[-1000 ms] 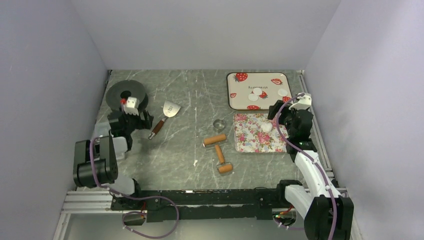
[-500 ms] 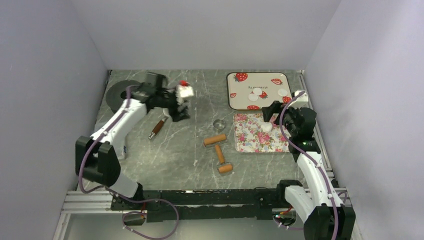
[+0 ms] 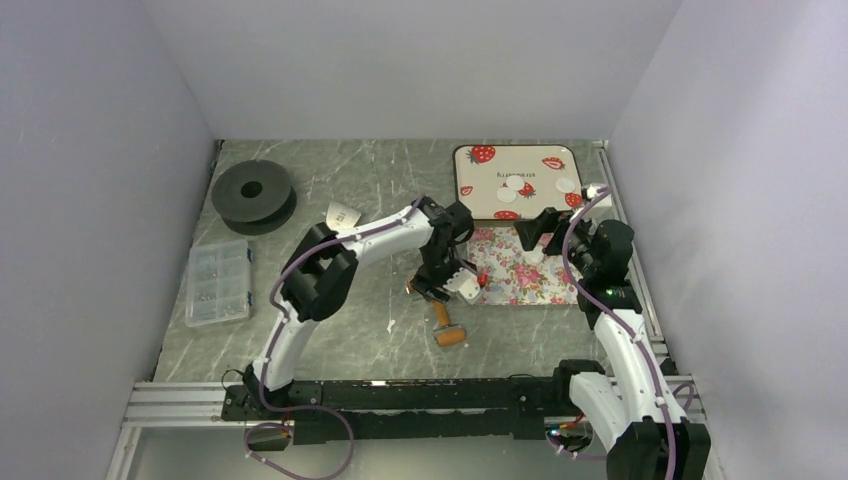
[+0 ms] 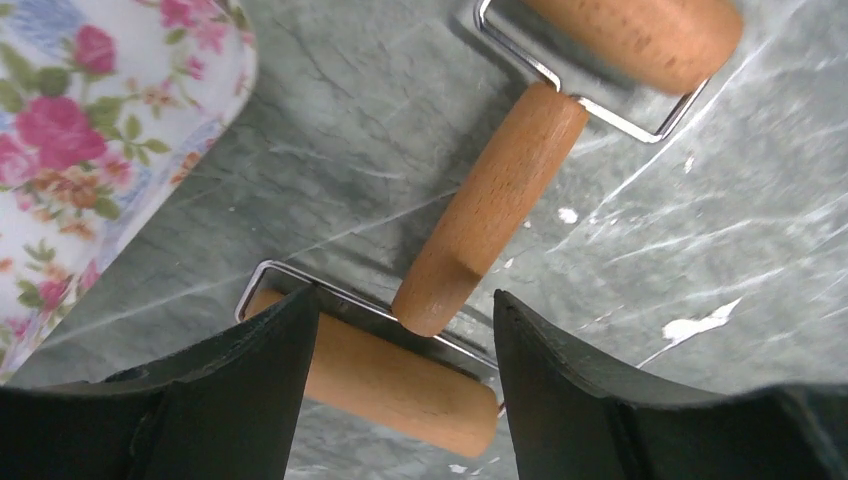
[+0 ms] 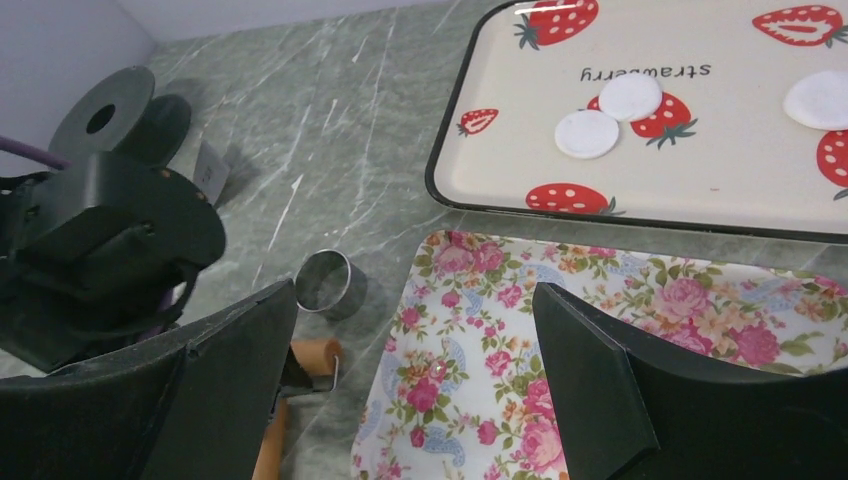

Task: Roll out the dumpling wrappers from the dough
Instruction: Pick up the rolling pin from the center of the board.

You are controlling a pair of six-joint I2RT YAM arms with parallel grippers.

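Where the left gripper [image 4: 400, 300] hangs low over the marble tabletop [image 3: 360, 170], we see its two black fingers [image 4: 250, 390] spread apart and released, grasping nothing. Under them lies the one rolling tool [image 4: 490, 210] on the table: a single wooden handle with a wire-framed wooden roller at each end, two rollers in all. The nearer roller lies crosswise in the gap between the fingers; we cannot tell whether either finger touches it.

The right gripper [image 5: 412, 290] is also opened wide and holds nothing. It hovers above the one flowered mat [image 5: 480, 380], which lies just beside the near edge of the one strawberry tray [image 5: 720, 160].

We count three dumpling wrappers [image 5: 587, 134], all on that tray. Two sit side by side at the middle printed strawberry, their edges meeting or nearly so, and the third lies well apart toward the tray's right side.

One metal ring cutter [image 5: 325, 283] stands upright on the tabletop just beside the mat's left edge. At the far left we count one black spool [image 3: 252, 195] and one clear parts box [image 3: 217, 282], and one spatula blade [image 3: 342, 215] shows behind the left arm.
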